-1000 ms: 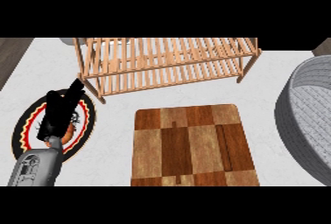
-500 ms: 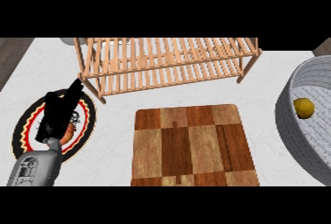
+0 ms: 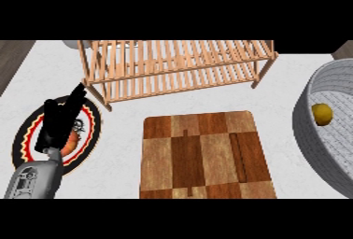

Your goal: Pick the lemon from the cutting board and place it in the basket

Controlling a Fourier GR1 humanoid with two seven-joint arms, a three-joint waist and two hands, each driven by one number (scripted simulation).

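Plainly, your lemon (image 3: 321,113) lies inside the basket (image 3: 304,125), far right of your left hand (image 3: 59,123), which rests over a plate (image 3: 23,140) with fingers straight, holding nothing. Swing that hand carelessly and you could clip the wooden rack (image 3: 176,65) just beyond its fingertips.

The left hand (image 3: 59,122) and its grey forearm (image 3: 34,179) hide the middle of the plate (image 3: 24,135) beneath them. An orange thing (image 3: 72,143) just right of the wrist shows only in part; what it is cannot be told. The forearm runs off the lower edge. Far right of the hand, the basket (image 3: 308,140) is cut by the right edge. The cutting board (image 3: 200,154), nearer the hand, loses its near end.
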